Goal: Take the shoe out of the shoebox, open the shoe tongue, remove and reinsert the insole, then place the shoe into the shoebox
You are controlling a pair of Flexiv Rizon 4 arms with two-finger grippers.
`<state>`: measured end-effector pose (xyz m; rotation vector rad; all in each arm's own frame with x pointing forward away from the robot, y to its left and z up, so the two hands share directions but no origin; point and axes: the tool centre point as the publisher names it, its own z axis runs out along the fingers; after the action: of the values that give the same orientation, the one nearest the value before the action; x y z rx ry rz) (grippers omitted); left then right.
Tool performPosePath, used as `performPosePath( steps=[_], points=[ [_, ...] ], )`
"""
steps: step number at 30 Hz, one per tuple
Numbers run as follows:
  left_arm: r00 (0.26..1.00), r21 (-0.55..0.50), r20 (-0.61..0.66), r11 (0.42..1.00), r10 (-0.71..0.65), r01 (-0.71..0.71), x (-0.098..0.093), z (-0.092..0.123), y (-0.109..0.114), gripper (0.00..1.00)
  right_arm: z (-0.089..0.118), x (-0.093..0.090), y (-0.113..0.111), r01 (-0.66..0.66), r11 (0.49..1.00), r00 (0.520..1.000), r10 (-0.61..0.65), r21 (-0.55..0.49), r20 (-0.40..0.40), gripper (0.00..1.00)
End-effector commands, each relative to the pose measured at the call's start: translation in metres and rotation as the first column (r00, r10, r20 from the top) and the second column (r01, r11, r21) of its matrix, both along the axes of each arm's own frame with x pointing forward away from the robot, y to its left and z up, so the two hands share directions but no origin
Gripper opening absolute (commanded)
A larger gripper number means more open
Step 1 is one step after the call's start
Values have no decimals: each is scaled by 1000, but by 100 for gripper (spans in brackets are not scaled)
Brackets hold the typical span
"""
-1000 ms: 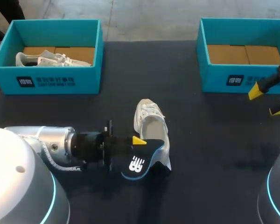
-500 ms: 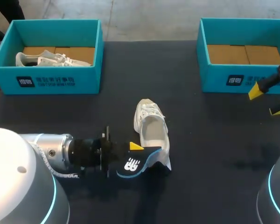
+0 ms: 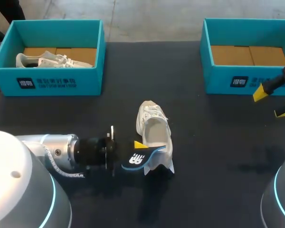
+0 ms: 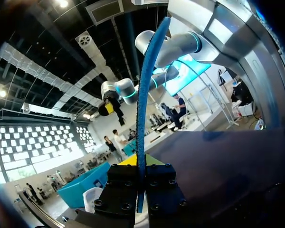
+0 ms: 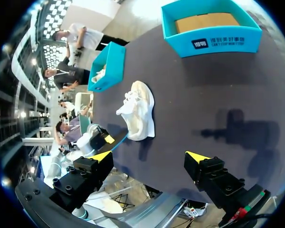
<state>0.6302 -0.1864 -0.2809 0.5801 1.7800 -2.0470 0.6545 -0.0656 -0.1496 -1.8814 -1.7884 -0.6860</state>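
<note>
— From above, what's the count?

— Two teal shoeboxes: the left shoebox (image 3: 61, 83) at the table's (image 3: 213, 156) far left corner, the right shoebox (image 3: 237, 80) at its far right corner. There are two white shoes. The boxed shoe (image 3: 47, 60) lies in the left shoebox. The loose shoe (image 3: 154, 130) is on the table's middle, heel toward the near edge. And one dark insole (image 3: 140, 160).

— The grippers?

— The left gripper (image 3: 138, 149) pinches the insole right at the loose shoe's heel; whether the two touch, I cannot tell. The right gripper (image 3: 271, 103) hangs by the right edge, fingers spread, nothing between them.

— Left wrist?

— One insole (image 4: 145, 95), edge-on, rising from the left gripper (image 4: 140, 175), both fingers pressed against it.

— Right wrist?

— Both boxes: right shoebox (image 5: 213, 40), left shoebox (image 5: 109, 71) with the boxed shoe (image 5: 100, 73). The loose shoe (image 5: 140, 111) lies ahead of the right gripper (image 5: 149, 156), whose tips stand wide apart. Beside the shoe's heel, the left gripper (image 5: 109, 139) clamps the insole (image 5: 121, 139).
</note>
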Motion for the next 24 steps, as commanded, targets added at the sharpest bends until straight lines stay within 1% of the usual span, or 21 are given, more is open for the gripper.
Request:
performPosePath(
  steps=[1, 16, 24],
  points=[
    [1000, 1, 7, 1000, -13, 13, 7, -8, -9, 0, 0, -1, 0, 3, 1000, 1000, -3, -3, -1, 100],
    [1000, 25, -4, 1000, -19, 19, 27, -26, -15, 0, 0, -1, 0, 3, 1000, 1000, -3, -3, -1, 100],
    [999, 32, -19, 999, -32, 32, 34, -38, -16, 0, 0, -1, 0, 3, 1000, 1000, -3, -3, -1, 100]
  ],
)
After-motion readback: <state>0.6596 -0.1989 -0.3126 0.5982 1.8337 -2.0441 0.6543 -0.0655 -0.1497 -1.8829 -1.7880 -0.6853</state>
